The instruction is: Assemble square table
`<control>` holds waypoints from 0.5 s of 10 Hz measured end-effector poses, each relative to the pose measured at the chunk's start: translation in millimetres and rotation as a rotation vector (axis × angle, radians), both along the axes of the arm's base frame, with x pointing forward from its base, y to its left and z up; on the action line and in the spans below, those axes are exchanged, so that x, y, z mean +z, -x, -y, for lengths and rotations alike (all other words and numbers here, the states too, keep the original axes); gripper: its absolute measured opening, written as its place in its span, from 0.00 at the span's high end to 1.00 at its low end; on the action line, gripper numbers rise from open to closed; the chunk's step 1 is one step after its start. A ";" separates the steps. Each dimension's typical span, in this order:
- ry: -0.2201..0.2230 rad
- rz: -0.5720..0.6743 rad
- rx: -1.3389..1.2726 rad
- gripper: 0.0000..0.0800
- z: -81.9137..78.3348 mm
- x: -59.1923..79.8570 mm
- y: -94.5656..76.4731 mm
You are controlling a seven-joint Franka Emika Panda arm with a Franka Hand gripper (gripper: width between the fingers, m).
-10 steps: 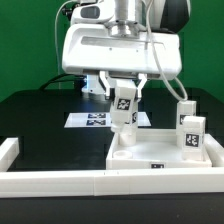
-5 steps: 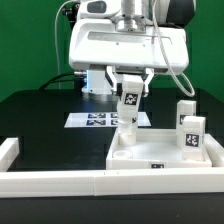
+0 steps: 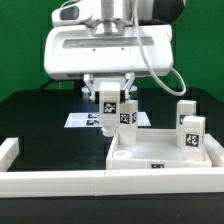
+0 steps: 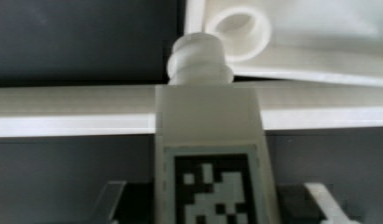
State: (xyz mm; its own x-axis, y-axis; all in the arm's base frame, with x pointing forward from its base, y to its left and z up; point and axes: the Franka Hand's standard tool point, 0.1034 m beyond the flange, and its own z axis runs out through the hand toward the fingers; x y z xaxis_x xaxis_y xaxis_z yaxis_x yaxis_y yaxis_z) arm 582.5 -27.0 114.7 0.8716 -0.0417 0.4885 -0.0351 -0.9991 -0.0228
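Observation:
The square table's slab (image 3: 160, 155) lies at the front right with its rimmed, recessed face up. My gripper (image 3: 114, 98) is shut on one white tagged post (image 3: 118, 115) and holds it upright by the slab's near corner on the exterior view's left. In the wrist view the post (image 4: 209, 120) fills the middle between my fingers (image 4: 321, 196), and its rounded tip is just beside a round socket (image 4: 241, 28) in the slab's corner (image 4: 321, 45). Two more tagged posts (image 3: 185, 110) (image 3: 192, 133) stand at the slab's right side.
The marker board (image 3: 88, 120) lies on the black table behind the slab. A long white rail (image 3: 60, 181) edges the front, with a raised end (image 3: 8, 150) at the exterior view's left. The rail also crosses the wrist view (image 4: 72, 105).
The arm has shifted toward the exterior view's left with the post in its grip. The post has moved aside, so another tagged post now shows behind it. The held post sits at the same height.

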 end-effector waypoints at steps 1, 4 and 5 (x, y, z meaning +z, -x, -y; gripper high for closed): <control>0.000 0.000 0.001 0.64 -0.7 -0.3 -0.1; 0.000 -0.001 0.000 0.64 -0.2 -0.5 0.0; -0.001 -0.002 0.000 0.64 -0.7 -1.3 0.2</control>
State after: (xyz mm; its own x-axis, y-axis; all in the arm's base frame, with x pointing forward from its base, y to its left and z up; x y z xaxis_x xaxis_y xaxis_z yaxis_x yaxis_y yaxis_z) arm 582.4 -26.3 113.4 0.8725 -0.0418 0.4868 -0.0348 -0.9991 -0.0233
